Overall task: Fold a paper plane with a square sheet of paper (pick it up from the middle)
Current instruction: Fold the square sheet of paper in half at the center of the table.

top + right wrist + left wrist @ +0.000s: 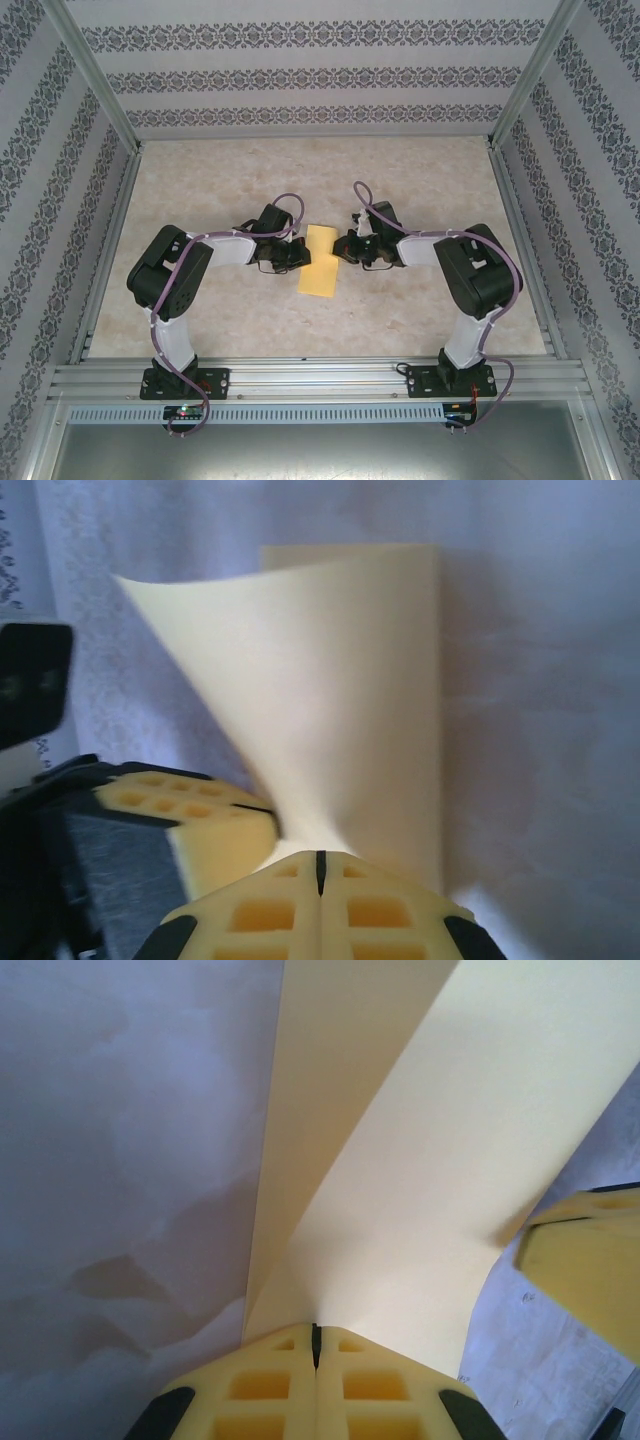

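Left pincer (316, 1340) and right pincer (320, 865) clench our paper (318, 275) at nine and three o'clock — uneven pulling could tear it.

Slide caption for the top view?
Both shut, the left gripper and right gripper pinch opposite edges of the yellow sheet of paper.

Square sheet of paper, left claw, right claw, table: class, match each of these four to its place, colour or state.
Things:
1. left claw
2. right claw
3. square sheet of paper
4. table

Descriptions:
A. beige, marbled
B. yellow, curling up between the claws
C. shut on the sheet's right edge
D. shut on the sheet's left edge

Pairs: 1-D, 2-C, 3-B, 4-A
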`<act>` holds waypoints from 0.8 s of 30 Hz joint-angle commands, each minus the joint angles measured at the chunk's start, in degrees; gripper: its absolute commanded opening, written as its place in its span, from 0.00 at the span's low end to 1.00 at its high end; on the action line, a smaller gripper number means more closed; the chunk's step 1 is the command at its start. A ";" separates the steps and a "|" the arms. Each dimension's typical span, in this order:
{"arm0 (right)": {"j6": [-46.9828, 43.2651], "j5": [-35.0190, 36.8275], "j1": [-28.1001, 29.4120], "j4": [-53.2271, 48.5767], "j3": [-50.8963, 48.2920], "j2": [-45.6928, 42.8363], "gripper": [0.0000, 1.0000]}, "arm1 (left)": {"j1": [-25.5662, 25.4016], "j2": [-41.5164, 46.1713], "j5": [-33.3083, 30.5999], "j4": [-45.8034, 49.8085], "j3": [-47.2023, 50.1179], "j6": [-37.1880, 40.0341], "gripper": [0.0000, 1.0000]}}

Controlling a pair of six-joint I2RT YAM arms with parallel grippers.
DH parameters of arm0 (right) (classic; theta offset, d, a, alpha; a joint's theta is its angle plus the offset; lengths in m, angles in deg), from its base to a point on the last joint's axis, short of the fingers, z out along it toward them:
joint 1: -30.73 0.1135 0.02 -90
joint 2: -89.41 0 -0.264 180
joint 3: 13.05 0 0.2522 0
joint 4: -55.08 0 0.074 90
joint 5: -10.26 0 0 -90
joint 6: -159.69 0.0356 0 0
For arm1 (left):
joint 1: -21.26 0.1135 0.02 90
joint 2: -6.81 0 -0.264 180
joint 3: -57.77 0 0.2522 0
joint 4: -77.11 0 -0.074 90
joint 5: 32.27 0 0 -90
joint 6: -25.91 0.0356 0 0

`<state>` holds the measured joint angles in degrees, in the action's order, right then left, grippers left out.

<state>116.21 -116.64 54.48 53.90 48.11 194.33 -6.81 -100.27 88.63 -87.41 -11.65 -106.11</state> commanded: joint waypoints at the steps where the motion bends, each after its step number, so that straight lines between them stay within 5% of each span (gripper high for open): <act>1: -1.63 1.23 0.00 -0.76 -0.62 2.64 0.04 | -0.75 -2.74 -2.46 6.05 0.79 1.61 0.00; 13: -1.39 -1.05 -0.70 -4.32 3.15 -2.35 0.05 | -0.75 -2.92 -2.60 6.56 0.77 1.99 0.00; 24: -3.15 1.43 -1.37 -6.26 4.99 2.69 0.05 | -0.76 -2.90 -2.63 6.55 0.89 2.03 0.00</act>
<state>115.29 -116.64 53.70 49.85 52.48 194.72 -6.81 -100.30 88.65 -87.39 -11.69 -105.45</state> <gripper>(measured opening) 0.054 0.059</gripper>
